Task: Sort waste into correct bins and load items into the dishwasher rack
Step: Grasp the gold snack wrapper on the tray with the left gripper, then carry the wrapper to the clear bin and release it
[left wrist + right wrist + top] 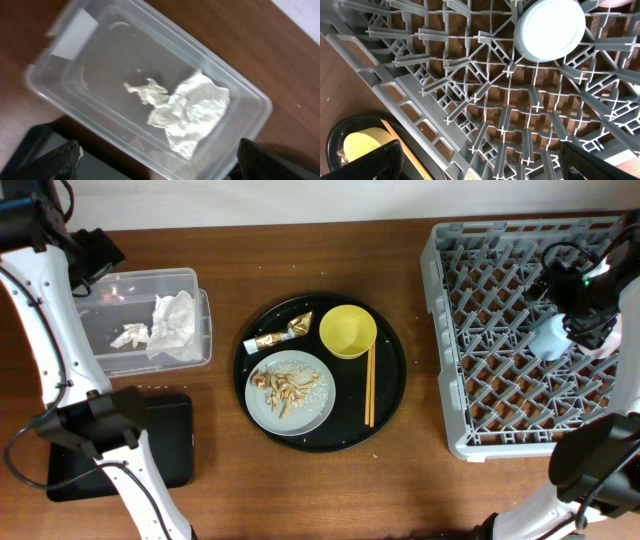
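Observation:
Two crumpled white napkins (160,325) lie in the clear tub (195,285); the left wrist view shows them (192,112) in the tub (75,35). My left gripper (160,162) is open and empty above the tub's edge (95,252). The grey plate (310,415) holds beige food scraps (283,385). A brownish wrapper (280,335), the yellow bowl (347,330) and chopsticks (369,385) lie beside it. The light-blue cup (550,27) stands upside down in the grey rack (450,330). My right gripper (480,162) is open and empty above the rack (585,305).
The plate, bowl, wrapper and chopsticks sit on a large round black tray (390,395) in the middle. A shallow black rectangular tray (175,445) lies at the front left, partly under my left arm. A pinkish rim (615,2) shows at the right wrist view's top edge.

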You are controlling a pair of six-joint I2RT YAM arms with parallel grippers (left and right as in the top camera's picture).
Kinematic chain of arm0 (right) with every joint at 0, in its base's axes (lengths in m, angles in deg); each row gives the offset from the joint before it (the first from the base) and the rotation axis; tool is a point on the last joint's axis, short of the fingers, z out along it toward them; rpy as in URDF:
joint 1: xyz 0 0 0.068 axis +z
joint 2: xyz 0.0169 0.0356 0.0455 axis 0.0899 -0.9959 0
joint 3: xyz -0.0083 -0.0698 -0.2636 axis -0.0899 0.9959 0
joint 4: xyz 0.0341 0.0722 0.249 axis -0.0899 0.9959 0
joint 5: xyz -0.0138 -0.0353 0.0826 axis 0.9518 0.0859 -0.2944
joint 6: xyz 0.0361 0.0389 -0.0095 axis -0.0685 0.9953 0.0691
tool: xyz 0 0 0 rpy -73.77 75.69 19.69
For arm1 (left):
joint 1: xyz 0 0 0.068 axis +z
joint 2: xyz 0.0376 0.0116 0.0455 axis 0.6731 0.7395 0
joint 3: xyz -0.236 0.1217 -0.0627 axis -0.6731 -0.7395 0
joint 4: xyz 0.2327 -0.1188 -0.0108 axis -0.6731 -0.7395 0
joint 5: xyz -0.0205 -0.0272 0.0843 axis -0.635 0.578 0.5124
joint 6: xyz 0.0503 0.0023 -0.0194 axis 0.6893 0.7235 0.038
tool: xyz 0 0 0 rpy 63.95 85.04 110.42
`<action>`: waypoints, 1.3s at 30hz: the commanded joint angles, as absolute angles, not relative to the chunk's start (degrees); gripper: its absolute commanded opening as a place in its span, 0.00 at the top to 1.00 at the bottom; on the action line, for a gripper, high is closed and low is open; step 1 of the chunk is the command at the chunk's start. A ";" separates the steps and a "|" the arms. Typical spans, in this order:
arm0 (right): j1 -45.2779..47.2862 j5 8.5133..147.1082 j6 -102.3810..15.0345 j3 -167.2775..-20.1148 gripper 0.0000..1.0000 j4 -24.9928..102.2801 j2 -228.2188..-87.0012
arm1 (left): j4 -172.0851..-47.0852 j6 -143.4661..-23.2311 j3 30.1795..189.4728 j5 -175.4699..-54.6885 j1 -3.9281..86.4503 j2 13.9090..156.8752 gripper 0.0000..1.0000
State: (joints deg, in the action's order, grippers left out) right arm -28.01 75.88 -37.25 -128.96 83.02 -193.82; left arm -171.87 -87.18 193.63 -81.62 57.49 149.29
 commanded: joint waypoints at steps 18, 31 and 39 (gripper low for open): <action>-28.05 75.99 -37.60 -129.71 0.02 83.00 -193.29 | -163.30 -36.89 171.68 -86.64 23.87 149.12 0.01; -28.05 75.99 -37.60 -129.71 0.01 83.00 -193.29 | -139.04 -36.69 146.98 -88.76 23.98 149.23 0.28; -28.05 75.99 -37.60 -129.71 0.02 83.00 -193.29 | -139.02 -36.69 146.98 -89.40 23.94 152.94 0.35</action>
